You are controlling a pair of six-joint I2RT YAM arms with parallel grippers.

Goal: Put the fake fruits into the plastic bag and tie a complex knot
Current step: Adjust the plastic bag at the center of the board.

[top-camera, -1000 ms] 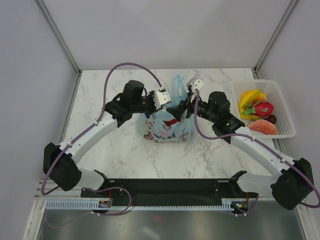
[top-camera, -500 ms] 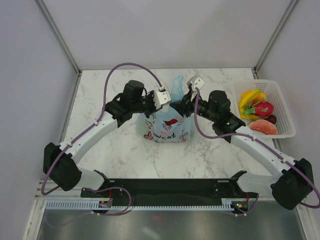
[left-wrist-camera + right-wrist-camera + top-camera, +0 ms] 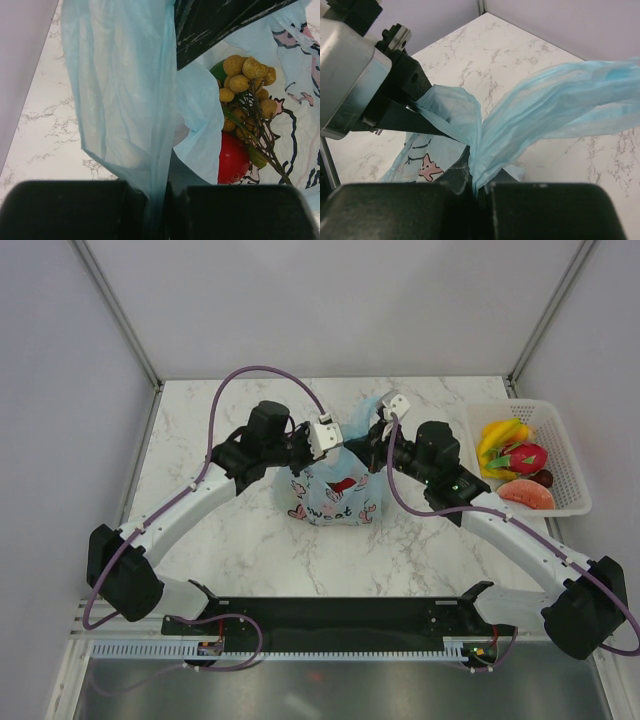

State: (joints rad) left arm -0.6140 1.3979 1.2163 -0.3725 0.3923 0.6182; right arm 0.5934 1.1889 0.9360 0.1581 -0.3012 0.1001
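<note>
Now, your one bag (image 3: 335, 495), left gripper (image 3: 156, 200) pinching a handle (image 3: 120, 100), right gripper (image 3: 477, 192) pinching another, four fruits (image 3: 515, 462) in one basket (image 3: 573, 455).

The left gripper (image 3: 156, 192) has its two black fingers pressed together on a fold of the plastic bag (image 3: 125, 90). The thin blue film rises from them as a wide sheet. Right of this sheet the bag is open. Inside it lie a tan round cluster (image 3: 247, 82) with brown stems, a red fruit (image 3: 232, 159) touching it, and a small green piece (image 3: 218, 71). A black scratched part (image 3: 220, 22) crosses the top. The marble table (image 3: 47, 130) shows at the left.
</note>
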